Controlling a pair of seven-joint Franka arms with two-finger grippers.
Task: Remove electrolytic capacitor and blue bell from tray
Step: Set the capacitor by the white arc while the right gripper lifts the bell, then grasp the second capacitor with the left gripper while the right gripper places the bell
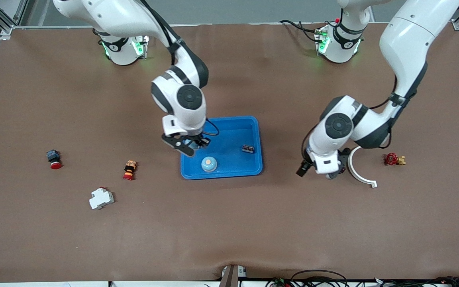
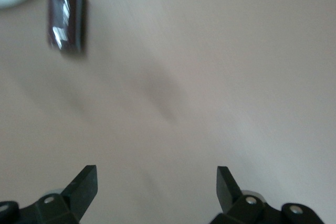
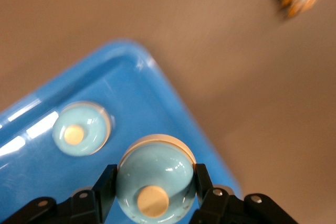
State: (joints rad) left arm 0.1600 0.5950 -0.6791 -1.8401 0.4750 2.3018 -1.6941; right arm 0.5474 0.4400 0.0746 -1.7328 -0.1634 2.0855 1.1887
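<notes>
Right gripper (image 3: 152, 192) jaws clamped on blue bell (image 3: 155, 174) over tray (image 1: 253, 131); smooth dome may slip. Left gripper (image 2: 156, 182) jaws wide, empty; dark blurred piece, probably electrolytic capacitor (image 2: 65, 22), on desk.

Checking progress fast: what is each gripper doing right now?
Left gripper: open, empty, above the table near the capacitor.
Right gripper: shut on a blue bell, over the tray.

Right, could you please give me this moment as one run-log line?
right gripper: shut on bell, over tray | left gripper: open, over table | capacitor: on table, outside tray | second bell: in tray
</notes>
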